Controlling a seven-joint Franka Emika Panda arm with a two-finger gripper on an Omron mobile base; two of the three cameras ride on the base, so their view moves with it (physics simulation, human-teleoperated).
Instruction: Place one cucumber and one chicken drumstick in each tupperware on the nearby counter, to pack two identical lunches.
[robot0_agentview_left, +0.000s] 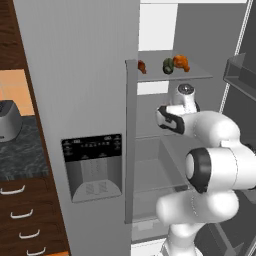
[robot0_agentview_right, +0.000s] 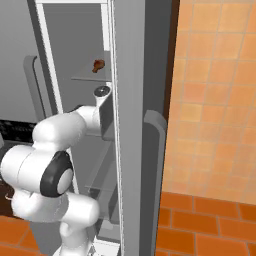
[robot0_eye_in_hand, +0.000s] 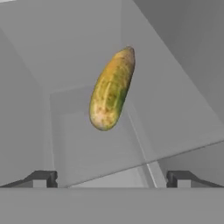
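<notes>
End effector spread wide and empty, fingertips showing far apart at the bottom of the hand view, nothing between them. Reaching into the open fridge, hand raised just under the glass shelf in the left base view. Cucumber ahead of the end effector and well above the fingertip line in the hand view, roughly centred between the two tips, not touching either. Long axis running steeply up that view, leaning a little to the right at its far end, so nearly crosswise to the line joining the fingertips: favourable for closing across the narrow width without rolling the wrist much. Yellow-green mottled skin in the hand view; in the left base view a dark green cucumber lying on the shelf just beside a reddish-brown chicken drumstick, with a second chicken drumstick apart at the shelf's left end. Cannot tell for certain whether the hand-view cucumber is the same one. Judged step: approach to the first pick, nothing packed yet. Next move likely a forward advance until the tips straddle the cucumber's middle. Risk: clipping the shelf edge on the way in.
</notes>
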